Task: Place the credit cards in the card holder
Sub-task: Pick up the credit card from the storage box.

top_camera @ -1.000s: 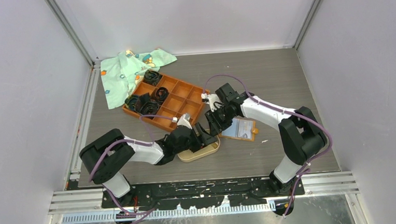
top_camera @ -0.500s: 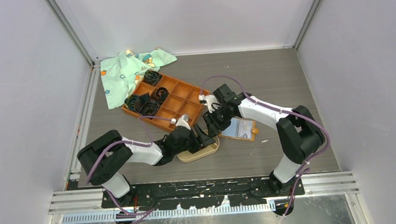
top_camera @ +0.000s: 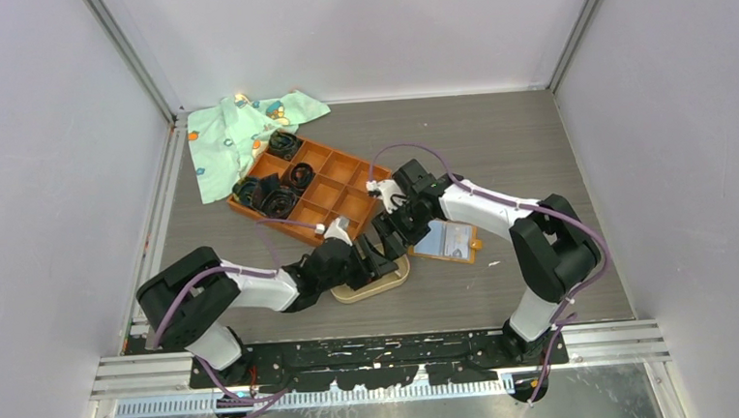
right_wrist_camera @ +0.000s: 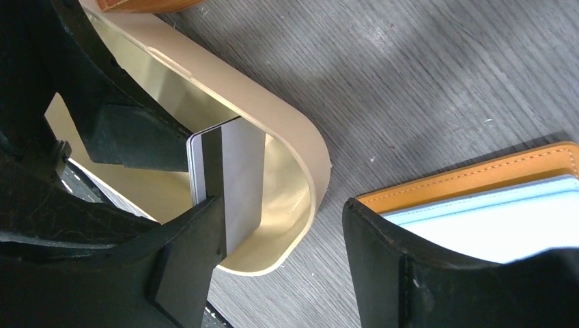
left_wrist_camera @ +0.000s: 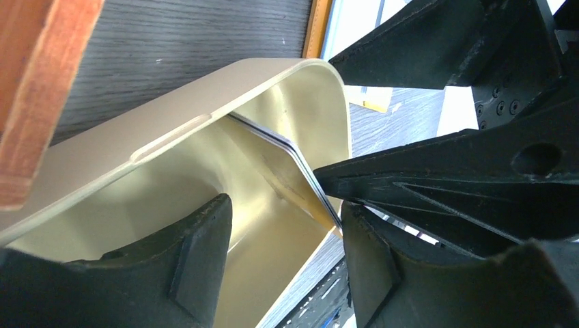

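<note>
The card holder [top_camera: 395,279] is a beige oval tray lying near the table's middle. A few thin dark-edged credit cards [right_wrist_camera: 232,179] stand on edge inside it, tilted; they also show in the left wrist view [left_wrist_camera: 298,156]. My right gripper [top_camera: 392,235] is open just above the tray [right_wrist_camera: 300,147]. One of its fingers [right_wrist_camera: 184,266] touches the cards and the other hangs over the orange wallet [right_wrist_camera: 478,181]. My left gripper [top_camera: 373,263] is open with its fingers [left_wrist_camera: 201,260] low over the tray [left_wrist_camera: 171,130], and holds nothing.
The open orange wallet [top_camera: 445,240] lies just right of the tray. The large orange grid tray [top_camera: 331,194] with black coiled bands stands behind it. A green patterned cloth [top_camera: 235,130] lies at the back left. Both arms crowd together over the tray.
The right gripper has moved a little left, closer over the tray. The left arm has drawn slightly left. The tray and the wallet have stayed in place.
</note>
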Controlling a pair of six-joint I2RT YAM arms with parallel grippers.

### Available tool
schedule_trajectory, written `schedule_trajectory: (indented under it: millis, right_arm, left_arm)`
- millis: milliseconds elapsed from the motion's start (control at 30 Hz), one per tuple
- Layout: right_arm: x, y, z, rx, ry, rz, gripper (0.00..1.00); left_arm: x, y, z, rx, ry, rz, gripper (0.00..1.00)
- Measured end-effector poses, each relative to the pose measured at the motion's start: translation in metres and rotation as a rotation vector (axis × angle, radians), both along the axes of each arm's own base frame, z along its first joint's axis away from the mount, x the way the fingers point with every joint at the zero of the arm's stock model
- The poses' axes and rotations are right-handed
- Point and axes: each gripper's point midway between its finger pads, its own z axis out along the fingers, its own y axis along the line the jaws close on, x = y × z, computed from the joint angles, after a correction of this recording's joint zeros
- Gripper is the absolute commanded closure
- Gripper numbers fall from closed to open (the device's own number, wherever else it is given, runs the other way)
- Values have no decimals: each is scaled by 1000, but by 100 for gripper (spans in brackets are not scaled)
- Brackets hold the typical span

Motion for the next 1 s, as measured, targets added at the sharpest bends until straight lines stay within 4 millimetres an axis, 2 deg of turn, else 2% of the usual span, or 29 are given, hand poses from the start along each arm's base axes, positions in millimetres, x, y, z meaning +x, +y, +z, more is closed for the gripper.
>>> schedule_trajectory:
  millis: [200, 633, 833, 933, 1000]
  right_arm:
    - [-3, 3, -3, -4, 8, 12, 27]
    - [-3, 4, -3, 1, 12, 12, 25]
    - [6, -1, 3, 33, 19, -33, 24]
    - [-4, 0, 9, 60, 66, -31, 24]
    - [-7, 1, 11, 71, 83, -29, 24]
  left_arm:
    - [-3, 4, 0, -7, -7, -1, 39]
    - [-1, 7, -5, -14, -14, 16, 50]
    - [13, 4, -7, -50, -35, 60, 64]
    - [32, 5, -6, -90, -63, 134, 64]
    - [40, 6, -7, -109, -72, 169, 68]
